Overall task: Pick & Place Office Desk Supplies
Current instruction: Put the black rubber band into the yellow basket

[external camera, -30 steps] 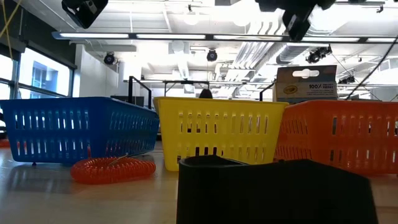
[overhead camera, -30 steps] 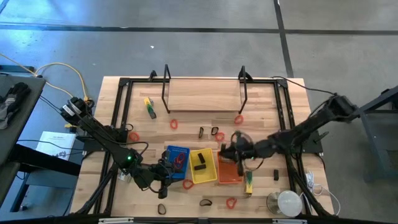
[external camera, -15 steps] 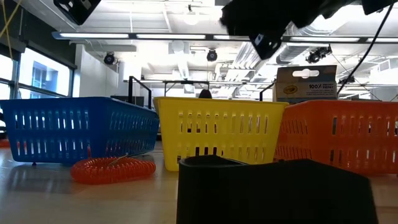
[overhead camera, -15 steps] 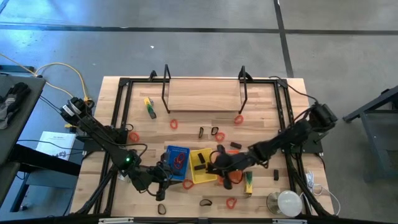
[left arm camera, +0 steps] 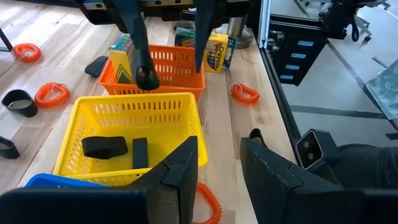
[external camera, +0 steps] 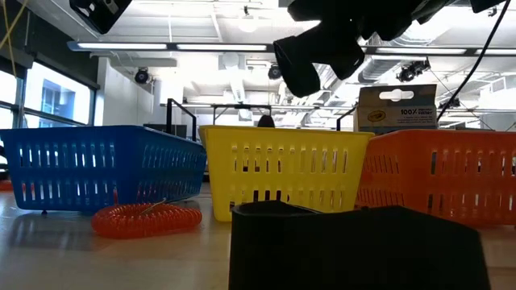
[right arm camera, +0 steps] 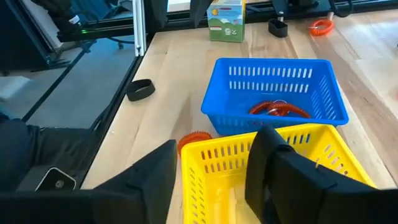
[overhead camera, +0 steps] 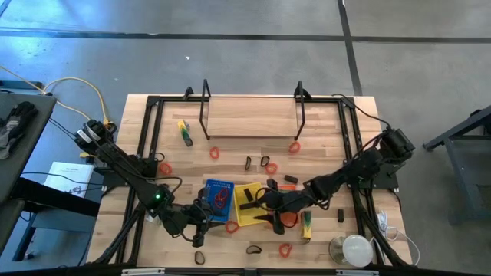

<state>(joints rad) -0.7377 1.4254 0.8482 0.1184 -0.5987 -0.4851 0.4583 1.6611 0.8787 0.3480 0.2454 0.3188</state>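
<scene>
Three trays stand side by side near the table's front: blue point(overhead camera: 219, 195), yellow point(overhead camera: 247, 208) and orange point(overhead camera: 285, 218). My right gripper point(right arm camera: 211, 180) hangs open over the yellow tray point(right arm camera: 273, 155), a black band hanging on one finger. Two black pieces point(left arm camera: 104, 147) lie on the yellow tray's floor. Red coils point(right arm camera: 280, 110) lie in the blue tray point(right arm camera: 273, 93). A crayon box stands beside the orange tray point(left arm camera: 168, 68). My left gripper point(overhead camera: 201, 224) waits open near the front edge, in front of the blue tray, with nothing between its fingers point(left arm camera: 186, 168).
Loose red loops point(overhead camera: 215, 152) point(overhead camera: 285, 249), black loops point(overhead camera: 253, 249) point(overhead camera: 265, 162) and a yellow-green marker point(overhead camera: 184, 132) lie scattered. A red coil point(external camera: 145, 219) lies in front of the blue tray. A wire rack point(overhead camera: 252, 115) stands far back; a round white object point(overhead camera: 354, 249) sits front right.
My right gripper has gone from above the orange tray toward the table's left and down, and now hangs over the yellow tray. The trays and the loose pieces on the table have not shifted.
</scene>
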